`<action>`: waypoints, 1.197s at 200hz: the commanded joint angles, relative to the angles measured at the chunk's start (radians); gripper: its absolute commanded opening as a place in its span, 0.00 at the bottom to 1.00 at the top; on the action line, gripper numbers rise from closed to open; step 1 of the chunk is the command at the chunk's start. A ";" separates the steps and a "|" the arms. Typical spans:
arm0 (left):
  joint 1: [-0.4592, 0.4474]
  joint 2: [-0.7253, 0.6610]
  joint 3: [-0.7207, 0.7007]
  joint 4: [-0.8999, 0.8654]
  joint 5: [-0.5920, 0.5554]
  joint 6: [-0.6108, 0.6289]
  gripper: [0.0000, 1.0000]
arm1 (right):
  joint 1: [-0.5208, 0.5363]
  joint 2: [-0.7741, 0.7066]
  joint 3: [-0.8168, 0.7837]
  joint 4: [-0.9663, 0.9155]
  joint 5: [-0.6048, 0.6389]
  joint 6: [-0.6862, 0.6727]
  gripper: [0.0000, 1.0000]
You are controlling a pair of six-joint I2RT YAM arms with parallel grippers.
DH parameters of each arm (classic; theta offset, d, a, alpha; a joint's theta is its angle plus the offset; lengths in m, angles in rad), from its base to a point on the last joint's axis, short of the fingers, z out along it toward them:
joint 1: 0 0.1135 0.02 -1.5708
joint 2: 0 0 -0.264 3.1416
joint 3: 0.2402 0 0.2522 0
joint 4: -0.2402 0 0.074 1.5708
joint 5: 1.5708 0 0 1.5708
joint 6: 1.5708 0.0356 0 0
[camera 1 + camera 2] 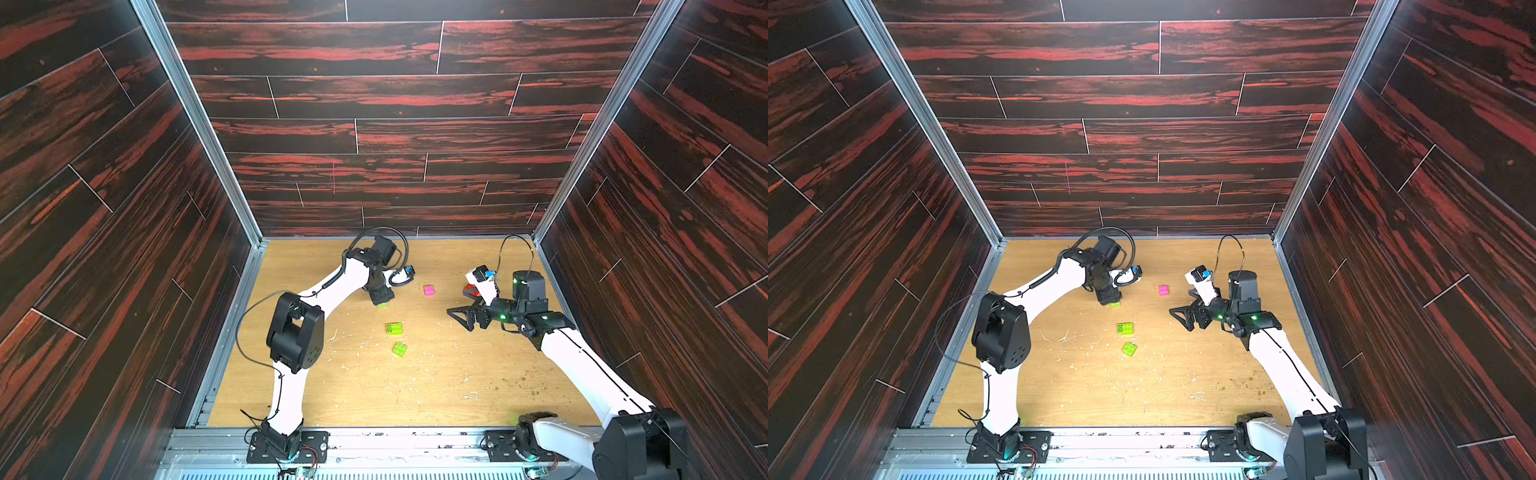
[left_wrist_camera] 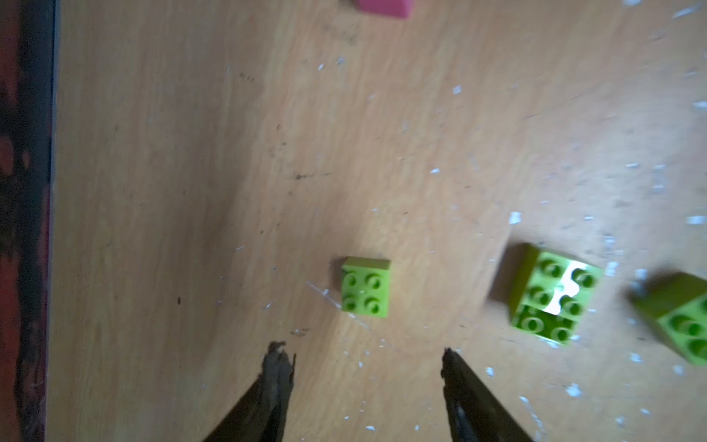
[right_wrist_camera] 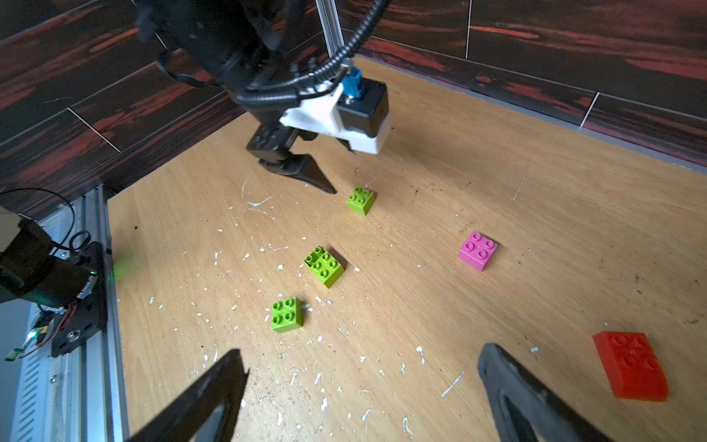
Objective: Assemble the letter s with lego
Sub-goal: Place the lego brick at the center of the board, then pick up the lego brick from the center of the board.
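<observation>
The lego lies loose on the wooden table, and no letter s shows. One small lime green brick (image 2: 366,287) (image 1: 382,305) (image 3: 360,199) sits just beyond the tips of my left gripper (image 2: 363,354) (image 1: 381,298), which is open, empty and not touching it. A stepped green piece (image 1: 393,328) (image 3: 324,266) and another green brick (image 1: 400,349) (image 3: 287,313) lie nearer the front. The pink brick (image 1: 429,289) (image 3: 478,250) is mid-table. The red brick (image 3: 629,365) lies by my right gripper (image 3: 363,354) (image 1: 461,318), open wide and empty.
Dark wood-pattern walls (image 1: 124,208) close in the table on three sides. A metal rail (image 1: 374,440) with both arm bases runs along the front edge. White flecks and scratches cover the table (image 1: 415,395). In the top left view the right wrist partly covers the red brick; in the top right view it hides it wholly.
</observation>
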 commanded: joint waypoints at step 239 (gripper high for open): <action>0.043 0.229 0.122 -0.057 0.070 -0.017 0.20 | -0.003 -0.010 -0.002 -0.025 -0.064 0.033 0.98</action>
